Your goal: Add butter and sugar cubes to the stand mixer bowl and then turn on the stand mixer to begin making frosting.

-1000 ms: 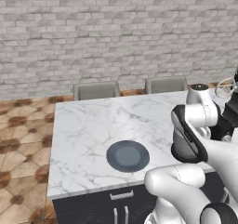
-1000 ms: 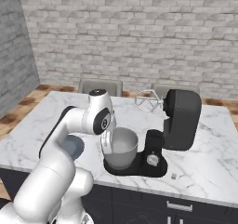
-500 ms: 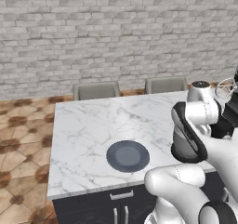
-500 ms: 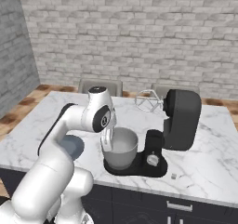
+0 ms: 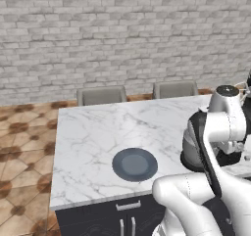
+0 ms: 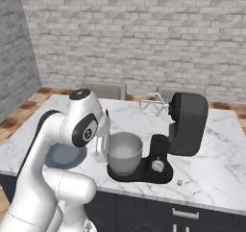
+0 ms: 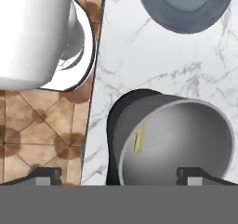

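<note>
Gripper (image 7: 119,174) jaws wide, holding nothing, above the stand mixer bowl (image 7: 174,141). Butter (image 7: 139,136) lies against the bowl's inner wall. Plate (image 5: 135,164) sits near the counter's front edge.

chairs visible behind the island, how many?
2. Chair backs at the island's far edge: left chair and right chair. Others may be hidden behind the arm or the stand mixer.

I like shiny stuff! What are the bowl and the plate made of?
The bowl looks like brushed grey metal: smooth, with soft light patches inside. The plate looks like matte dark grey ceramic or stoneware, with no bright glints; that one is a guess.
</note>
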